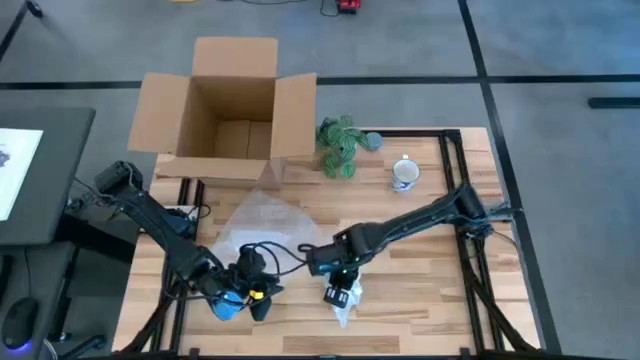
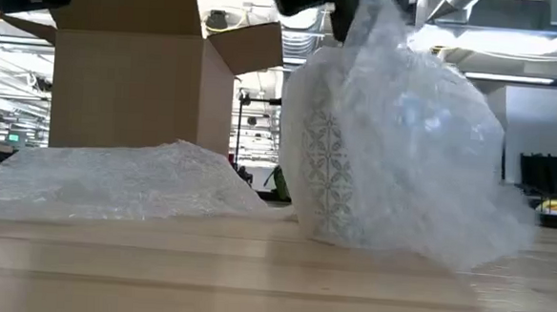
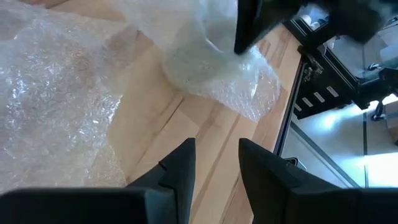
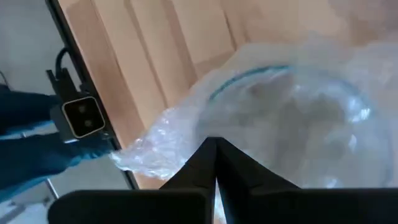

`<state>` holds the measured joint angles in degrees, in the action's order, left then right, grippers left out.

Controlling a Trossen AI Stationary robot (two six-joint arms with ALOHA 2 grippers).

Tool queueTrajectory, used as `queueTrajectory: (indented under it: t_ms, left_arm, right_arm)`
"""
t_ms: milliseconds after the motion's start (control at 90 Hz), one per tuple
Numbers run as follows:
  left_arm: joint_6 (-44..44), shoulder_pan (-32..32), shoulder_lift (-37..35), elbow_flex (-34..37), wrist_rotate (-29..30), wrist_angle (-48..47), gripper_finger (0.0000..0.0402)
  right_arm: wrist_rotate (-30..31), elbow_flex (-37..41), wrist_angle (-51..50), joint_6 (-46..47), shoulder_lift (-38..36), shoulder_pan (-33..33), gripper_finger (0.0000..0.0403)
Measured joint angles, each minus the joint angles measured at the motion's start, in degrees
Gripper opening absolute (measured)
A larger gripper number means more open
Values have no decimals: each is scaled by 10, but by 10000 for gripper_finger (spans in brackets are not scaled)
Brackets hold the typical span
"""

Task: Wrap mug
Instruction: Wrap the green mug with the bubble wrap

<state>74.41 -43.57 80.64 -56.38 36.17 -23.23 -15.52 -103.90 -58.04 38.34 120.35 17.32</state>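
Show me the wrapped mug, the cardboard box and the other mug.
wrapped mug (image 2: 330,178), low view, its patterned side under the bubble wrap
cardboard box (image 1: 235,110), high view, its open inside
other mug (image 1: 405,175), high view, its rim

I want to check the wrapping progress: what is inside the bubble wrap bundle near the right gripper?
Inside the bubble wrap bundle a patterned mug shows through the film. The right gripper pinches the wrap from above. The mug's far side and handle are covered.
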Motion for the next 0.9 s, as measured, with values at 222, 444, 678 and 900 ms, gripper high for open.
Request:
queueTrajectory:
  t_ms: [222,444,678,900]
  left_arm:
    - [0,0,0,0,0,2,104]
    - [-7,0,0,0,0,2,104]
    - [-9,0,0,0,0,1,104]
    - [-9,0,0,0,0,0,104]
  right_arm:
    - [12,-2,12,-16,34,-11,0]
    - [40,2,8,-14,3,-34,0]
    - [27,1,-23,6,-70,-41,0]
    - [-6,0,55,-9,-106,-10,0]
